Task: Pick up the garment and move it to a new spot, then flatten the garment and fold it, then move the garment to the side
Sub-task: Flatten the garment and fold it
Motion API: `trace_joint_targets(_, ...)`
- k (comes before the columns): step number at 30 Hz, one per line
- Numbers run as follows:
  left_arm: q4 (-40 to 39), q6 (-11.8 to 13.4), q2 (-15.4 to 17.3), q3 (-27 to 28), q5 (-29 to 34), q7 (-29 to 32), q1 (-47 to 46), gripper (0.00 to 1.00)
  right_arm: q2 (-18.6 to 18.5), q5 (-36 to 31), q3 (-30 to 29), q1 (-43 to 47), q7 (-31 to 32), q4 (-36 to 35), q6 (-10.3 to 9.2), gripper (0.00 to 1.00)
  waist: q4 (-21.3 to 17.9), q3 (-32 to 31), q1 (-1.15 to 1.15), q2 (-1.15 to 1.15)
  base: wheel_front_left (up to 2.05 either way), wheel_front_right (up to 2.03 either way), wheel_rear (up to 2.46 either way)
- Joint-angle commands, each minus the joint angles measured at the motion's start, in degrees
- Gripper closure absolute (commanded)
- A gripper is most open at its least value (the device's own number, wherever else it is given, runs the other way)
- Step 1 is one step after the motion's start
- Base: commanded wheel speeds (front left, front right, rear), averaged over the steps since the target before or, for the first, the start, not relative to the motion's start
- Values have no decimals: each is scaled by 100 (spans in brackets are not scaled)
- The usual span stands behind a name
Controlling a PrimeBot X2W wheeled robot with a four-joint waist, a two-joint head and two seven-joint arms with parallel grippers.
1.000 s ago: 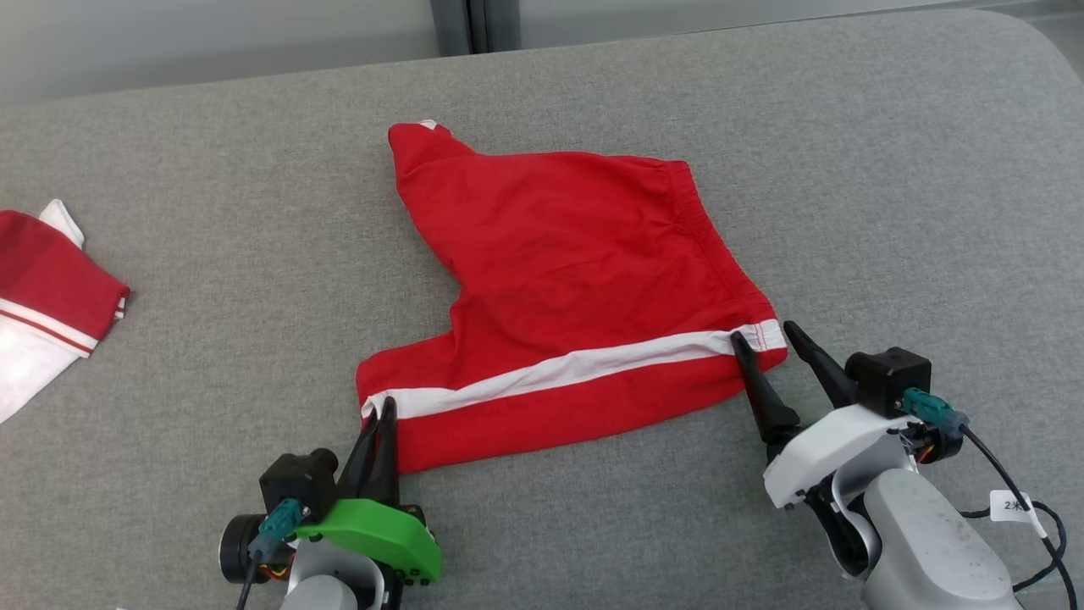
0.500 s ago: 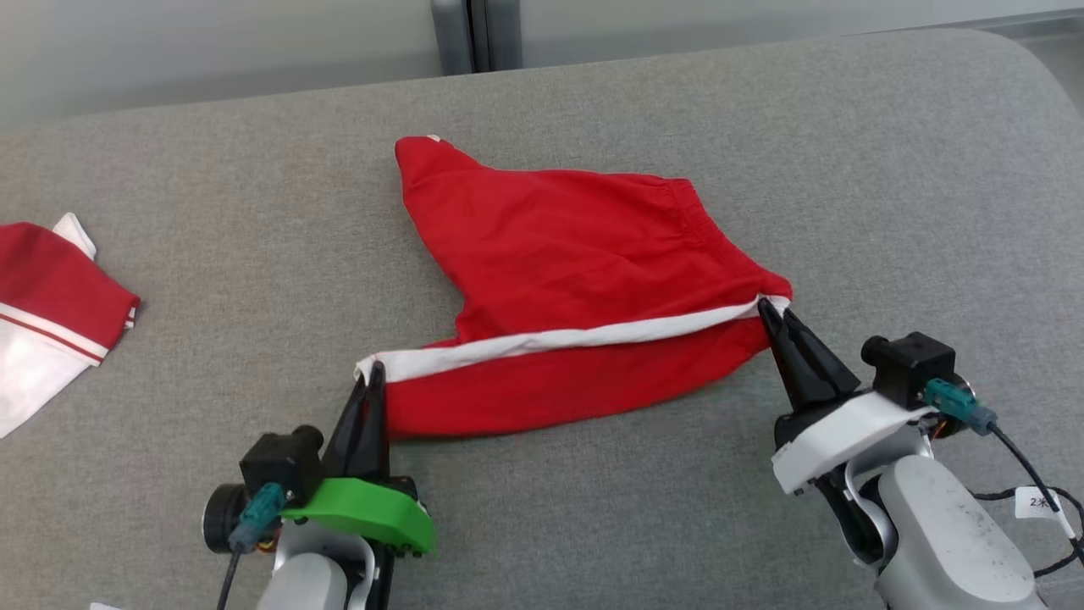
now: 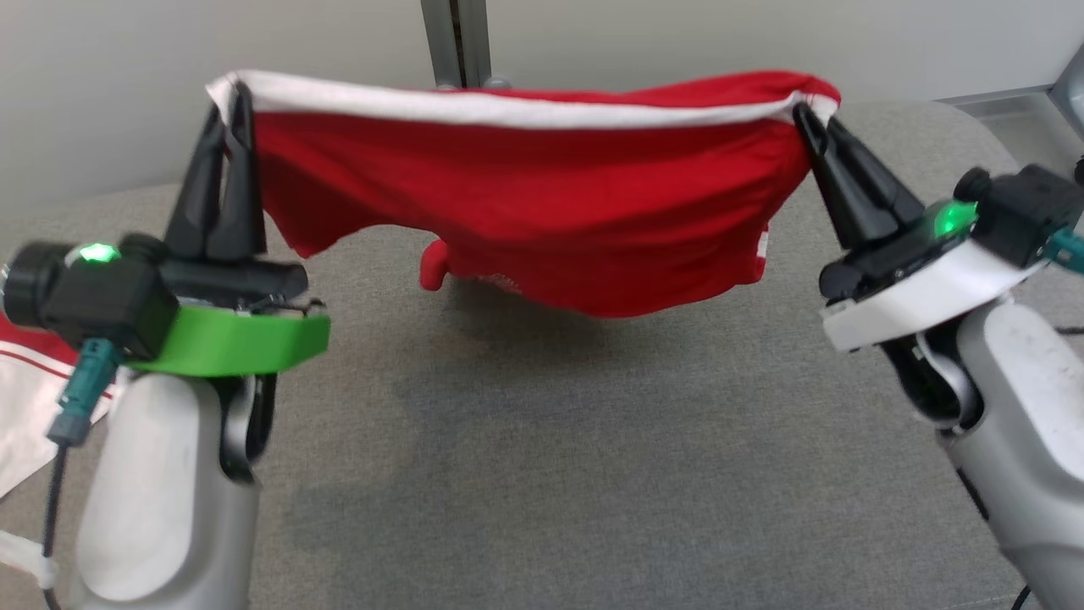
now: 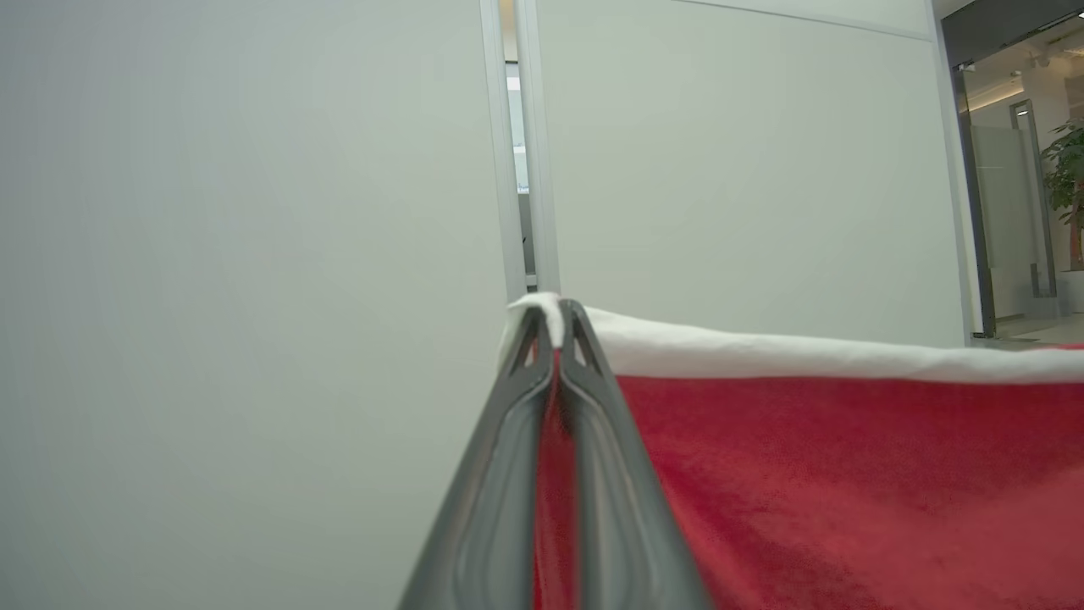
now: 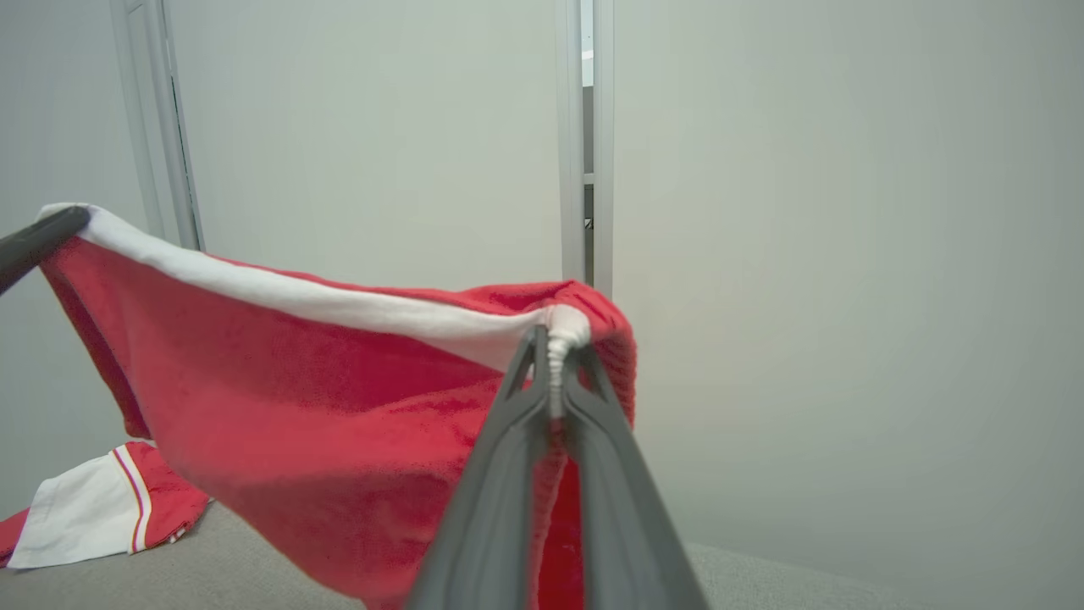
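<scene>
The left gripper point(image 3: 234, 102) is pressed together on one white-striped corner of the red garment point(image 3: 525, 186); the right gripper point(image 3: 813, 123) pinches the opposite corner. The garment hangs stretched between them, over the grey cushion point(image 3: 542, 440).

**Head view:** I look forward and down from above the grey worktop point(image 3: 542, 474), with the left claw point(image 3: 235, 91) and right claw point(image 3: 810, 114) in the near foreground.

**Left wrist view:** set close behind the left claw, facing roughly level along its fingers point(image 4: 500, 491) toward the pale wall point(image 4: 254, 254).

**Right wrist view:** likewise behind the right claw, angled across (toward the left claw).

All three share the red garment point(image 3: 525, 186) and its white band.
</scene>
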Motion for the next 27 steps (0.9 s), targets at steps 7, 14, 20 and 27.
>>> trace_joint_targets(7,132,-47,365,79,-15,179,-1327,100,-618,698,81,-978,960,-500,-7,100,-113,158,0,0,0,0,0)
trace_joint_targets(14,1014,-63,299,-110,-106,335,-2351,100,-794,800,309,-1837,1207,-241,-6,100,-162,961,0,0,0,0,0)
trace_joint_targets(20,1770,81,242,-142,120,92,-3352,100,-774,411,682,-2924,461,578,-7,100,-168,1632,0,0,0,0,0)
trace_joint_targets(27,1721,160,165,-18,274,-7,-4030,100,-809,-184,1006,-3774,-172,1401,-7,100,-43,1928,0,0,0,0,0)
